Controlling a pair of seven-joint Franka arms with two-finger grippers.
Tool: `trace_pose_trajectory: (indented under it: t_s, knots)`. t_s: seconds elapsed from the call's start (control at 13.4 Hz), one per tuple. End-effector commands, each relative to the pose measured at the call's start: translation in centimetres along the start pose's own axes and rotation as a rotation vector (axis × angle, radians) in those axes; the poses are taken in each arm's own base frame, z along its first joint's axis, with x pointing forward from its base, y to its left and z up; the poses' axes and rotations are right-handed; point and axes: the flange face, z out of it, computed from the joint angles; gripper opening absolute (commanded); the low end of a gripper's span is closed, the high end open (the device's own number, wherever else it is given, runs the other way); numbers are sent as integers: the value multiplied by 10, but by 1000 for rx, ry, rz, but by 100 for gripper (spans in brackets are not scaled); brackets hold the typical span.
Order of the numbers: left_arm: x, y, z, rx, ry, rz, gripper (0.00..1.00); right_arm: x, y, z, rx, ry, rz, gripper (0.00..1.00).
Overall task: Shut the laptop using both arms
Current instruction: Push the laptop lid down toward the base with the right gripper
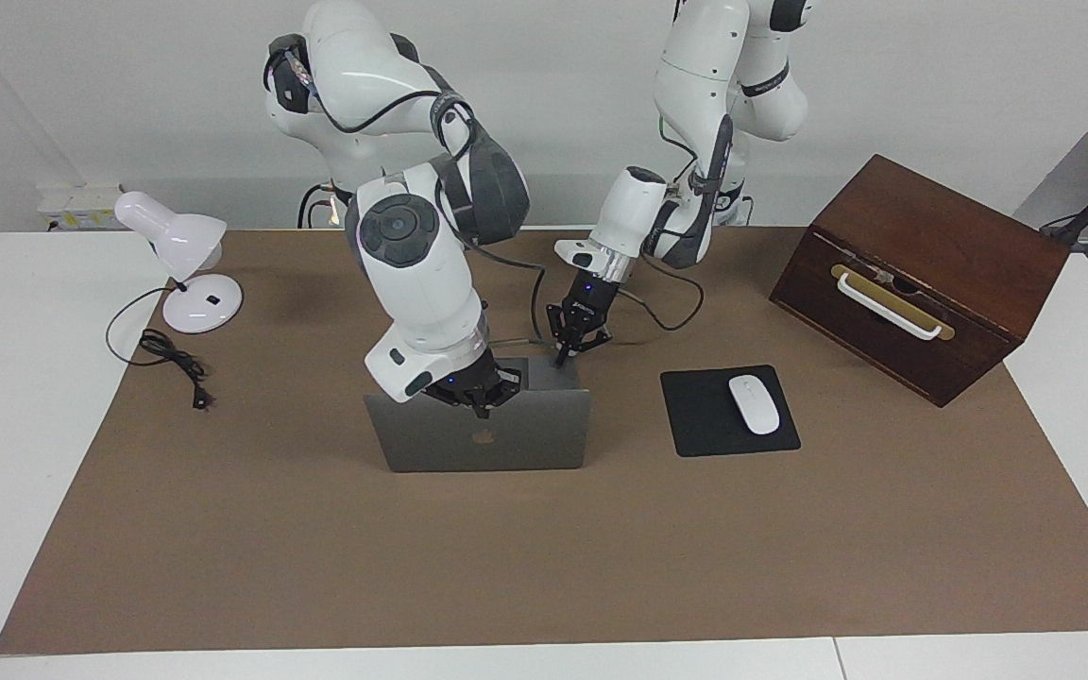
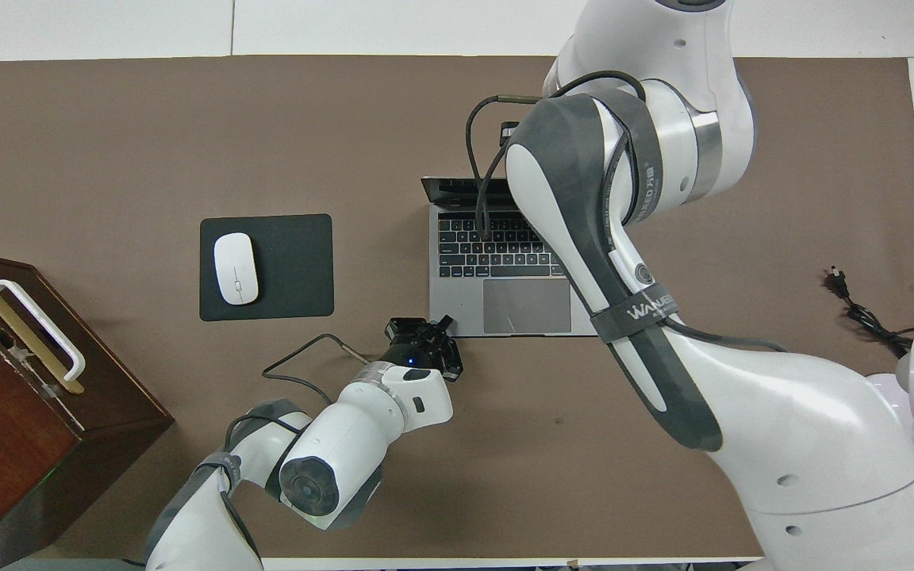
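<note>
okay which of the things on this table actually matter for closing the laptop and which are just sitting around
In use:
laptop, lid part raised
right gripper, shut, at the lid's top edge
left gripper, shut, at the base's corner nearest the robots

Lying about:
mouse on its mouse pad
lamp and its cord
wooden box

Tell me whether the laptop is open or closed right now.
Open: the laptop's lid stands about upright, its keyboard uncovered, with the shut right gripper at the lid's top edge.

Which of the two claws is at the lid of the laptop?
The right claw, at the top edge of the laptop lid. The left claw is at the base corner nearest the robots instead.
</note>
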Motion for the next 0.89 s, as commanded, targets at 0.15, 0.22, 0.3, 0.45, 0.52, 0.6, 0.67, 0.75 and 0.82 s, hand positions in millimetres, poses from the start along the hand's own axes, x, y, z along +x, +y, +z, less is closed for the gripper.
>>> trace_pose_trajectory:
  t_s: [0.15,0.22,0.3,0.45,0.52,0.6,0.67,0.75,0.82]
  knots:
    - [-30,-4,4,11,-51,14,0,-13,11,-1,19,-104,1,0]
    - [-33,-4,3,11,-57,14,0,-15,13,3,16,-118,5,0]
    - [-34,-4,3,12,-59,14,0,-16,15,6,13,-130,7,0]
    - [-35,-5,3,13,-60,13,0,-20,17,12,7,-155,13,0]
    - [-35,-5,3,13,-62,13,0,-22,19,18,5,-167,17,0]
    - [-38,-6,3,14,-66,12,0,-23,22,25,0,-180,23,0]
    - [-38,-6,3,14,-66,12,0,-24,25,32,-3,-191,31,0]
    - [-38,-6,2,15,-66,13,0,-25,28,39,-9,-202,36,0]
    - [-39,-7,2,16,-68,15,0,-25,29,45,-8,-205,42,0]
